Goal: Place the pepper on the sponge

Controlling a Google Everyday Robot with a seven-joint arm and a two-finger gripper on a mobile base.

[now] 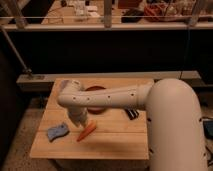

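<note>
Pale wood, white arm, two spots of bright colour.
An orange-red pepper (86,131) and a light-blue sponge (57,131) lie on a tan wooden table (117,142) striped with plank lines. A dark red plate (97,109) shows around the white arm (115,97). The off-white gripper (80,120) hangs at the pepper's upper end.

We see a cream-white tubular arm (115,97) with small dark dots and a bulky shoulder. Its pale pincer (80,120) hangs over the wooden tabletop (120,137).
</note>
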